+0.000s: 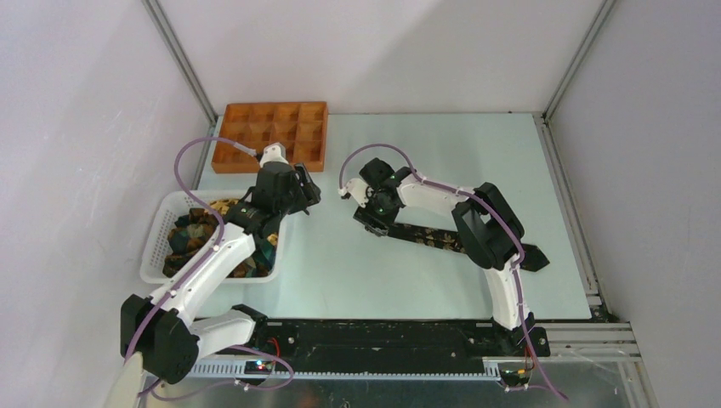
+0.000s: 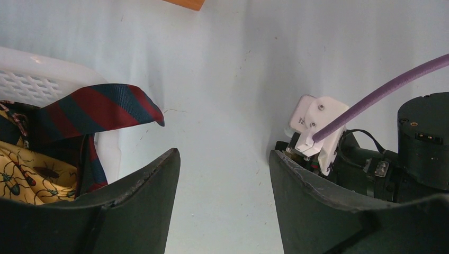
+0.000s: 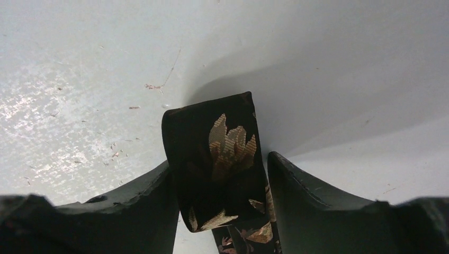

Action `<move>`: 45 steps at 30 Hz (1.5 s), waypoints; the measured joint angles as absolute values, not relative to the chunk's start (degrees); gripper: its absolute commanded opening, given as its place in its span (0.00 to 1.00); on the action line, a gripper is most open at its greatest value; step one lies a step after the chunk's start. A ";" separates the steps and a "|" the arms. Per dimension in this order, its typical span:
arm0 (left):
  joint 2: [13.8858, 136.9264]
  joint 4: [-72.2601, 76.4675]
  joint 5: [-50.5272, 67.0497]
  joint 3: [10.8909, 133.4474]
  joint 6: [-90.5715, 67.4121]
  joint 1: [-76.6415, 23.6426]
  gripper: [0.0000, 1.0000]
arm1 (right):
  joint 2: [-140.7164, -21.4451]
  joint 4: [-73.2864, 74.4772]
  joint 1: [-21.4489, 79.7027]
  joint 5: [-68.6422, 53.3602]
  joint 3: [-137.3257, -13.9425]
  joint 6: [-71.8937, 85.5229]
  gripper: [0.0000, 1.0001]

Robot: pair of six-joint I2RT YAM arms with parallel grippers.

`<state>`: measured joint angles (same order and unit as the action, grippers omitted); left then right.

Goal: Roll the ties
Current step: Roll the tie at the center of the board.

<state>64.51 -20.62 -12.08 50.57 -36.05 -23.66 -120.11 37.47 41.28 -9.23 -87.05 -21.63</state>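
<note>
on the pale table (image 1: 442, 153), the right gripper (image 3: 219, 161) sits open around the tie (image 3: 209, 129) end at centre frame, likely to start rolling, while the left gripper (image 2: 225, 153) hangs empty, fingers apart.

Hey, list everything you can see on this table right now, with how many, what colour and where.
dark black necktie with gold leaf print: one, black and gold, laid out middle-right on the table
heap of patterned neckties: several, too tangled to count, mixed colours, in the basket
red-and-navy striped necktie: one, draped over the basket's rim
yellow insect-print necktie: one, in the basket
white plastic mesh basket: one, white, left side
orange compartment tray: one, orange, far left
pale table: one, pale greenish white
left pincer: one, black, open, beside the basket
right pincer: one, black, open around the leaf-print necktie's end
</note>
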 measured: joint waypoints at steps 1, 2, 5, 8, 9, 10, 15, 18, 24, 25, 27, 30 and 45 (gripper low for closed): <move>64.49 -20.62 -11.99 50.57 -36.05 -23.64 0.69 | -120.11 37.30 41.28 -9.23 -87.02 -21.65 0.69; 64.49 -20.62 -11.92 50.57 -36.05 -23.64 0.69 | -120.11 37.21 41.28 -9.21 -87.02 -21.47 0.71; 64.51 -20.64 -11.79 50.57 -36.05 -23.59 0.69 | -120.11 36.53 41.45 -9.26 -86.91 -21.43 0.74; 64.49 -20.62 -11.79 50.57 -36.05 -23.59 0.69 | -120.22 35.81 41.76 -9.47 -86.91 -21.39 0.73; 64.49 -20.64 -11.81 50.57 -36.05 -23.59 0.69 | -120.29 35.59 41.78 -9.61 -86.94 -21.39 0.72; 64.49 -20.64 -11.81 50.57 -36.05 -23.57 0.69 | -120.36 35.35 41.80 -9.72 -86.96 -21.39 0.70; 64.49 -20.64 -11.79 50.57 -36.05 -23.38 0.69 | -121.51 34.85 41.93 -10.31 -88.51 -21.43 0.61; 64.49 -20.64 -11.79 50.57 -36.05 -23.27 0.69 | -121.99 34.41 41.93 -10.72 -89.14 -21.43 0.51; 64.49 -20.64 -11.79 50.57 -36.05 -23.18 0.69 | -122.21 33.74 41.93 -11.25 -89.30 -21.37 0.36; 64.49 -20.64 -11.77 50.57 -36.05 -23.18 0.69 | -122.23 33.67 41.93 -11.31 -89.30 -21.26 0.33; 64.51 -20.64 -11.77 50.57 -36.05 -23.16 0.69 | -122.23 33.56 41.93 -11.40 -89.30 -21.08 0.25; 64.51 -20.64 -11.75 50.57 -36.05 -23.16 0.69 | -122.26 33.47 41.91 -11.40 -89.25 -20.97 0.14; 64.51 -20.64 -11.75 50.57 -36.07 -23.16 0.69 | -122.23 30.76 42.81 -10.48 -88.55 -18.74 0.69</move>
<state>64.51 -20.64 -11.75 50.57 -36.07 -23.16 -122.23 30.76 42.81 -10.48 -88.55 -18.74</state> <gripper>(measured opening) 0.689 0.643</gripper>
